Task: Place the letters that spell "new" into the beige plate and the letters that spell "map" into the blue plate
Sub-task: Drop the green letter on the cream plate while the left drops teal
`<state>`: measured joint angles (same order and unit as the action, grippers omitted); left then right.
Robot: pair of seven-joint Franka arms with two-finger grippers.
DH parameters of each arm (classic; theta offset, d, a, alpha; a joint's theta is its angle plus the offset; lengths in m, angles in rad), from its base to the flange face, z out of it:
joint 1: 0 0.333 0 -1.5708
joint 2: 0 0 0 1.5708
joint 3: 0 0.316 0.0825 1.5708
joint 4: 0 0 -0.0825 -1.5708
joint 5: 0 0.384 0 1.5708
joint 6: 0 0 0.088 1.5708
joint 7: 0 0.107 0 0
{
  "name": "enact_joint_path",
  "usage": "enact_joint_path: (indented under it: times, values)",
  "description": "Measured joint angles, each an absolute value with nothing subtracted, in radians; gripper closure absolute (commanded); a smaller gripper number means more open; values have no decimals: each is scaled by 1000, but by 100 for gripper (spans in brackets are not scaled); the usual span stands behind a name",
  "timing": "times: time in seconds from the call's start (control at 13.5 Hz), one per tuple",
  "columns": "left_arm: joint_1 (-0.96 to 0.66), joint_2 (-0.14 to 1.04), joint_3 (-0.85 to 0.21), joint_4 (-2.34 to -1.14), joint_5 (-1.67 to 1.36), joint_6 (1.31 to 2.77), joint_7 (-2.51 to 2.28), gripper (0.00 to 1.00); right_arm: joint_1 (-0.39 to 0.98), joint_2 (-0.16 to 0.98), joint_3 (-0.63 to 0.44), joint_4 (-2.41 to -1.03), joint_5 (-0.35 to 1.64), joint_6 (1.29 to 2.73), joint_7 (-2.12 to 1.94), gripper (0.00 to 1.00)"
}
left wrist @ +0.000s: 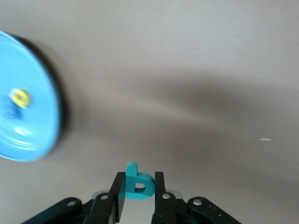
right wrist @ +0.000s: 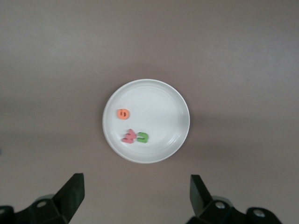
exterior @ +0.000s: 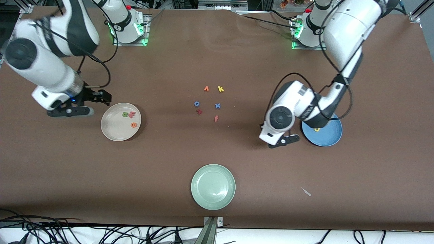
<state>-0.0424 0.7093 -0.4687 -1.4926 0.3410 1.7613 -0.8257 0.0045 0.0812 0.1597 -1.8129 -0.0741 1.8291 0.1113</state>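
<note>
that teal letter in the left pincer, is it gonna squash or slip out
The teal letter looks like thick foam: probably very light and slightly squashy. It sits edge-on between the left pincer's flat fingers and keeps its shape, so slipping seems unlikely, though it might twist if bumped.

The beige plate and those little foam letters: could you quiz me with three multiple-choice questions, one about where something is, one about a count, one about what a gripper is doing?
1. Where does the pale green plate lie?
A. nearer to the front camera than the loose letters
B. on the blue plate
C. between the two arm bases

2. How many letters lie in the beige plate?
A. one
B. three
C. five

3. What is the left gripper doing?
A. standing open with nothing in it
B. pinching the teal letter
C. gripping a plate's rim

Answers:
1 A, it sits lowest on the table in the front view.
2 B, the right wrist view shows an orange, a salmon-red and a green one.
3 B, the left wrist view shows the letter between its shut fingers.
</note>
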Motion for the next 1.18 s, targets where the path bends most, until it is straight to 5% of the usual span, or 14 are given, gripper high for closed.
enact_joint_path:
  times: [0.3,0.52,0.59,0.67,0.74,1.18]
  values:
    - [90,693,-466,-1493,342,1683,-529,96,4,79,151,-1597,-62,1606,100,0]
    - [172,693,-461,-1509,371,1665,-324,93,42,79,38,-1560,-36,1531,27,0]
    - [196,693,-460,-1521,387,1664,-268,83,61,79,-7,-1557,-22,1516,13,0]
    - [215,693,-459,-1534,398,1664,-219,36,71,79,-28,-1555,-13,1504,6,0]
    - [232,695,-459,-1547,413,1664,-171,0,75,78,-34,-1552,-11,1499,5,0]
    - [269,702,-459,-1544,431,1665,-82,0,95,54,-35,-1493,-11,1477,5,0]
